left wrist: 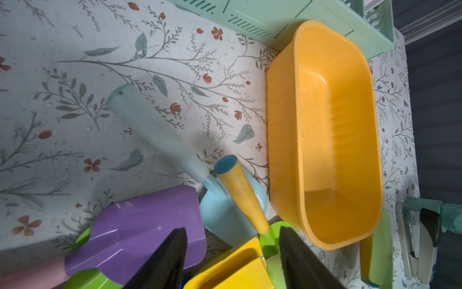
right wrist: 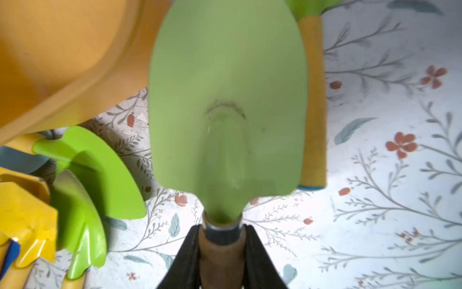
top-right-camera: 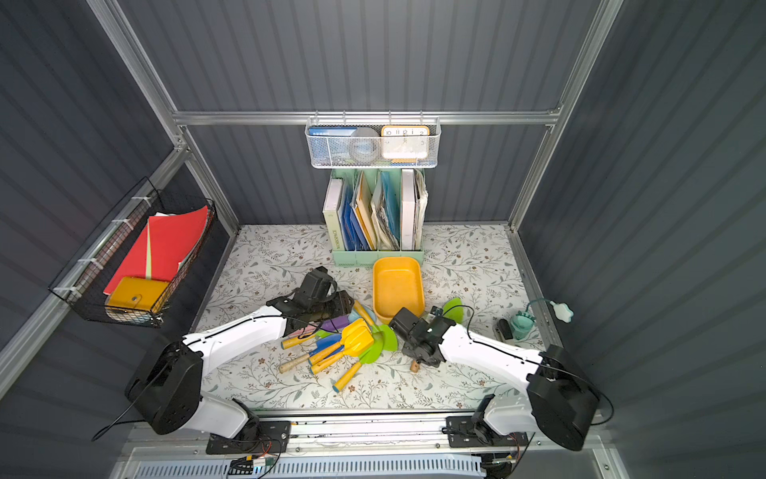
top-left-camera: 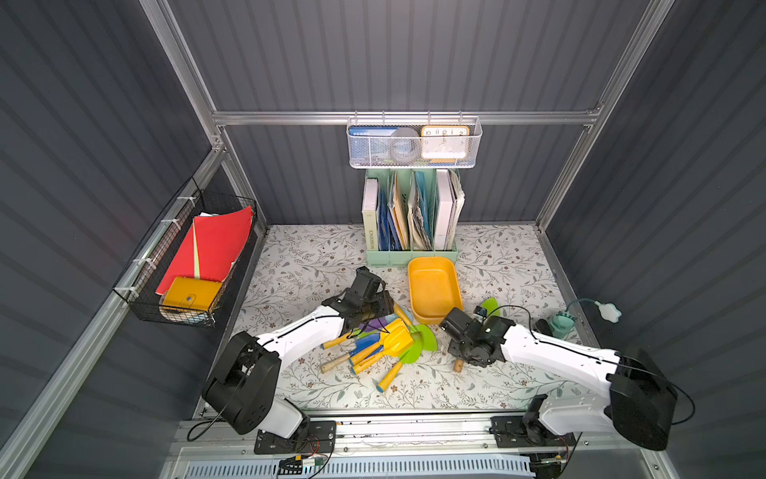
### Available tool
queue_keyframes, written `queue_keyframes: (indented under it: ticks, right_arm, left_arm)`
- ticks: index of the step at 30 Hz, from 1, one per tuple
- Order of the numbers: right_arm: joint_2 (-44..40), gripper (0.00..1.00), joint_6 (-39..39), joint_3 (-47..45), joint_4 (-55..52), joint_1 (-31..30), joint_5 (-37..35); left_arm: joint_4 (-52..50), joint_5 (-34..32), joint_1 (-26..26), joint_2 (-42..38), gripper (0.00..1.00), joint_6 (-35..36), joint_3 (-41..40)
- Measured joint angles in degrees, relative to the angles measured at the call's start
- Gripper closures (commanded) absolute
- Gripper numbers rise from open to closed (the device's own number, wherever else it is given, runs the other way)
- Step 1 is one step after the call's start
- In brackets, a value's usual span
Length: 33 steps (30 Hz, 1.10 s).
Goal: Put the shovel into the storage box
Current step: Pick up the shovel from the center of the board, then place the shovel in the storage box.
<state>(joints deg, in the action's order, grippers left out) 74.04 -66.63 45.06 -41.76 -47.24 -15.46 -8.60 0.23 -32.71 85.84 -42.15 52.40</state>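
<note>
Right gripper (right wrist: 222, 257) clamped on wooden-handled pale-green metal shovel (right wrist: 227, 100); shallow yellow-orange plastic storage box (top-left-camera: 434, 290) beside it empty, drop-in pending. Left gripper (left wrist: 231, 231) half-open, holding nothing.

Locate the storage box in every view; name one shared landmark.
Top view: storage box mid-table, in front of the file rack.
Top view: storage box, same spot.
Left wrist: storage box by the file rack.
Right wrist: storage box beside the held shovel.
Landmark: file rack, except right wrist.
</note>
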Motion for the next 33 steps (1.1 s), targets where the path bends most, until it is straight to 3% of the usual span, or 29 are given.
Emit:
queue_keyframes:
  ticks: [7,12,22,33]
  right_arm:
    - [-5.90,0.82,6.05,5.20,-5.68,1.92,-3.56]
    - [-3.10,0.82,14.80,13.94,-5.68,6.12,-3.15]
    - [15.63,0.81,30.47,29.33,-1.36,10.62,3.67]
    - [32.15,0.81,36.65,40.33,1.86,14.51,10.97]
  left_arm:
    - [-0.33,0.33,0.00,0.00,0.35,0.00,1.84]
    - [-0.42,0.83,0.00,0.00,0.35,0.00,2.14]
    - [-0.66,1.01,0.00,0.22,0.35,-1.25,2.05]
    - [-2.03,0.35,0.00,0.22,0.35,-2.16,1.53]
